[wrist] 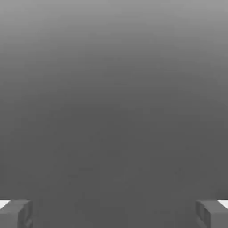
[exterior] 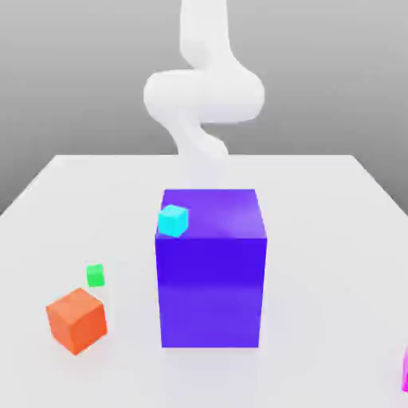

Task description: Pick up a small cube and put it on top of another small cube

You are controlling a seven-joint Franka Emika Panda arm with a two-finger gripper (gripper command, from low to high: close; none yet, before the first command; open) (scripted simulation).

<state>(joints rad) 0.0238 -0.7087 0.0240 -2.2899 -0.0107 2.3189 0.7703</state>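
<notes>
The claw [wrist: 114,213] stands wide open and holds nothing. The pink cube [exterior: 405,370] lies at the exterior view's right edge, near the camera, well apart from the orange cube [exterior: 76,320] on the left; the purple block [exterior: 210,267] stands between them

White arm [exterior: 203,96] upright and curled, gripper [wrist: 114,213] jaws spread wide, empty

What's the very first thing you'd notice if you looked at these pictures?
The big purple block in the middle of the white table grabs the eye first, with a tiny cyan cube at its top edge. Next, the orange-red cube near the exterior view's left, a tiny green cube just behind it.
</notes>
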